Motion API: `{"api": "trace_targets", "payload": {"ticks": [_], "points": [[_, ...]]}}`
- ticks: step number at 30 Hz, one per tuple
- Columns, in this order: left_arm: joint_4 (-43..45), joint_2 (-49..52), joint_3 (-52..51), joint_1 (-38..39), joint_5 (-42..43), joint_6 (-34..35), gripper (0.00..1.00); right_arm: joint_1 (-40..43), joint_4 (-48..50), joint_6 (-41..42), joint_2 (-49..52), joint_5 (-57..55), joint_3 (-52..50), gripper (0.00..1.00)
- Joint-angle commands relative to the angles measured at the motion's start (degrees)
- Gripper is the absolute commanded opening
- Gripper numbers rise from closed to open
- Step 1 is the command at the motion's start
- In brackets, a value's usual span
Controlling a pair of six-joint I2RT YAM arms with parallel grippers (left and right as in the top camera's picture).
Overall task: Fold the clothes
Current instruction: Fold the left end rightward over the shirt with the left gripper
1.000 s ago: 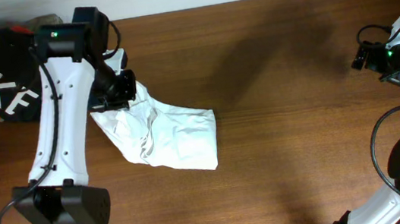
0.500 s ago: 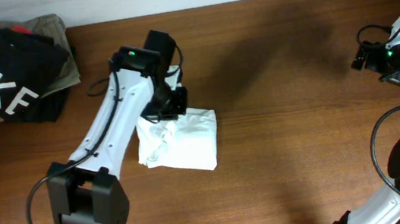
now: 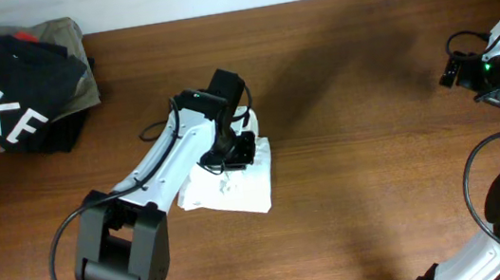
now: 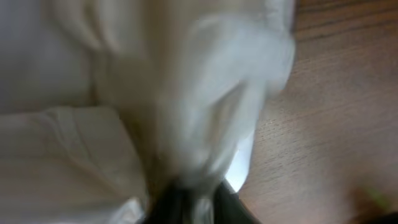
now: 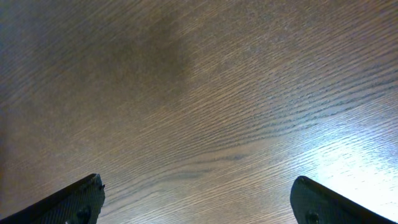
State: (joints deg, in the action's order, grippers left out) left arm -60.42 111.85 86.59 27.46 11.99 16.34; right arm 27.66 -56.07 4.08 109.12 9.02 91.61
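The clothes, a white T-shirt (image 3: 241, 187), lie bunched into a compact folded shape left of the table's middle. My left gripper (image 3: 234, 151) sits low over its upper right part. In the left wrist view the white fabric (image 4: 186, 81) fills the left and middle of the frame, blurred, and a strip of it runs down between the dark fingertips of the left gripper (image 4: 189, 208), which are close together on it. My right gripper (image 3: 473, 74) hangs at the far right edge, away from the shirt. In the right wrist view the right gripper (image 5: 199, 199) is open over bare wood.
A black garment with big white letters (image 3: 11, 98) lies at the back left corner on an olive-grey garment (image 3: 63, 34). The wooden table (image 3: 378, 172) ends at a pale wall along the top.
My left gripper has swept from the shirt's left side to the right, dragging a fold across, so the shirt is now narrower and doubled over. The right arm has not moved.
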Motion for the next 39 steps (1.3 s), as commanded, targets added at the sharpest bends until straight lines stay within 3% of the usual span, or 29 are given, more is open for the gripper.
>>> {"api": "trace_targets", "payload": {"ticks": [1, 8, 12, 16, 18, 20, 25, 29, 30, 32, 33, 36, 39], "points": [[0.2, -1.2, -0.3, 0.3, 0.9, -0.1, 0.58, -0.3, 0.0, 0.0, -1.0, -0.5, 1.0, 0.99], [-3.3, -5.6, 5.3, 0.2, 3.1, -3.2, 0.58, -0.3, 0.0, 0.0, -1.0, -0.5, 1.0, 0.99], [-7.6, -12.9, 8.9, -2.2, -8.1, -3.1, 0.59, -0.3, 0.0, 0.0, -1.0, -0.5, 1.0, 0.99], [-13.2, -13.2, 8.4, -8.5, -12.3, -3.2, 0.69, -0.3, 0.0, 0.0, -1.0, -0.5, 1.0, 0.99], [-11.8, -11.7, 6.6, -11.1, -11.4, -3.2, 0.71, -0.3, 0.0, 0.1, -1.0, -0.5, 1.0, 0.99], [-8.5, -8.3, 4.7, -12.1, -2.4, -10.6, 0.81, -0.3, 0.0, 0.1, -1.0, -0.5, 1.0, 0.99], [-5.5, 0.0, 4.7, -11.9, 0.3, -13.7, 0.84, -0.3, 0.0, 0.0, -1.0, -0.5, 1.0, 0.99], [-5.7, 2.1, 4.7, -11.9, 7.4, -19.7, 0.86, -0.3, 0.0, 0.0, -1.0, -0.5, 1.0, 0.99], [-5.8, 2.1, 4.7, -11.9, 7.4, -19.7, 0.77, -0.3, 0.0, 0.1, -1.0, -0.5, 1.0, 0.99], [-6.3, 2.1, 4.7, -11.9, 7.4, -19.7, 0.49, -0.3, 0.0, 0.0, -1.0, -0.5, 1.0, 0.99], [-6.4, 2.1, 4.7, -11.9, 7.4, -19.7, 0.30, -0.3, 0.0, 0.0, -1.0, -0.5, 1.0, 0.99], [-7.0, 2.1, 4.7, -11.9, 7.4, -19.7, 0.00, -0.3, 0.0, 0.0, -1.0, -0.5, 1.0, 0.99], [-9.4, 2.1, 4.7, -11.9, 9.4, -19.7, 0.00, -0.3, 0.0, 0.1, -1.0, -0.5, 1.0, 0.99]]}}
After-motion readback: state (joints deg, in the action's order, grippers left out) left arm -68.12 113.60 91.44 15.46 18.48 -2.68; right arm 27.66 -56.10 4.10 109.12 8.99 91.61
